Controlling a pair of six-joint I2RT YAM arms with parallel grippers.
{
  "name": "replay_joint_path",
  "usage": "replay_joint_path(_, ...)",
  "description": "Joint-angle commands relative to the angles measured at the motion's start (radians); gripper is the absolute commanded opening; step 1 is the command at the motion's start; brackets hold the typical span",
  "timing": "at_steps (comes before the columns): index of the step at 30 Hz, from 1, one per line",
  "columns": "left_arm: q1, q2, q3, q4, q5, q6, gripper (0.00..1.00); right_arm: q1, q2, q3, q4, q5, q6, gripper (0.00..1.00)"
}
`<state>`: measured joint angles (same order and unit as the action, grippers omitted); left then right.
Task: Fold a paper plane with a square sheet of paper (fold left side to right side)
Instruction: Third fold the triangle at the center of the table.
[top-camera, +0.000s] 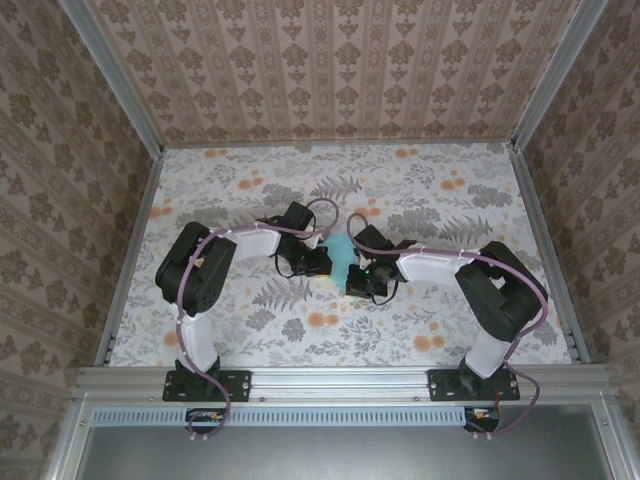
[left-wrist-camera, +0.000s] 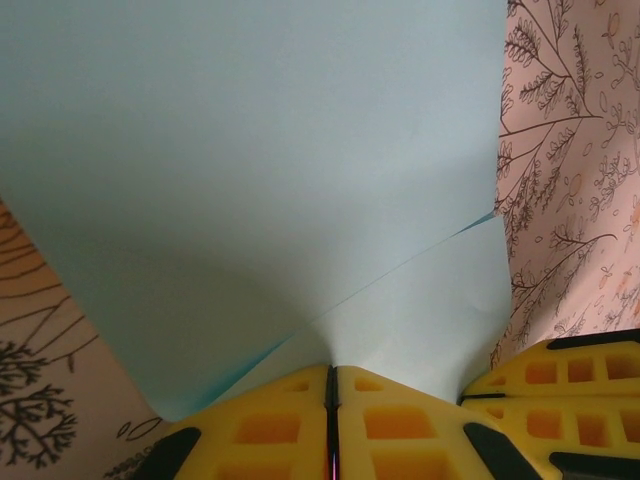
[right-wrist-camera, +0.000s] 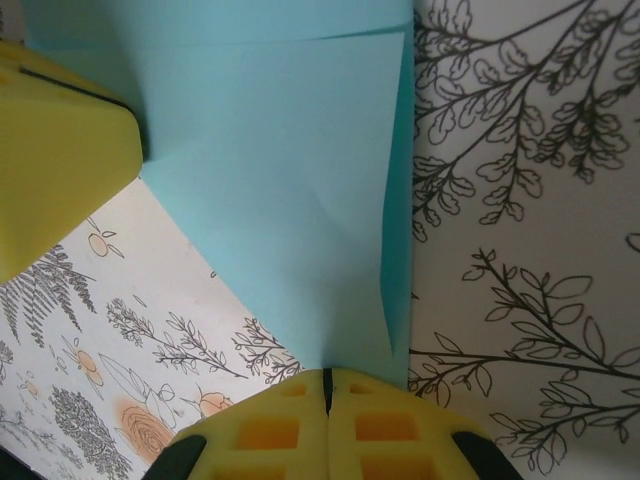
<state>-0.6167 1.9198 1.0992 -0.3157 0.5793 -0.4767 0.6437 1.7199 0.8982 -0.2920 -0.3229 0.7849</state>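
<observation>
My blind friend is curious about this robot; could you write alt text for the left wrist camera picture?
The left claw, its yellow fingers pressed together at the bottom edge, pinches a partly folded sheet of cyan-blue paper that covers most of the picture. The right claw touches the paper at lower right, over a floral tabletop.

Picture edges cut off the square sheet of paper (left-wrist-camera: 250, 150) in both wrist views.

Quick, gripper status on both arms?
Left gripper: closed, pinching the blue paper.
Right gripper: closed, pinching the same blue paper.
</observation>
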Motion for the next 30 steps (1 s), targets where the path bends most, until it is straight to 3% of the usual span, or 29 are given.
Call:
replay_joint_path(1, -0.005, 0.006, 0.01, -0.077, -0.106, 0.035, 0.11, -0.007, 0.035, 0.01, -0.064, 0.021, -0.011, 0.06)
replay_joint_path(5, -0.006, -0.048, 0.019, -0.08, -0.111, 0.043, 0.13, -0.008, 0.041, 0.001, -0.088, 0.031, -0.014, 0.04)
replay_joint_path(13, -0.039, -0.183, 0.028, -0.122, -0.105, 0.087, 0.05, -0.009, 0.046, -0.004, -0.089, 0.026, -0.017, 0.0)
replay_joint_path(20, -0.083, -0.136, -0.004, -0.045, -0.021, 0.041, 0.03, -0.009, 0.051, -0.002, -0.088, 0.021, -0.018, 0.0)
replay_joint_path(30, -0.1, -0.052, 0.012, -0.012, -0.017, 0.042, 0.03, -0.009, 0.057, 0.001, -0.091, 0.015, -0.021, 0.0)
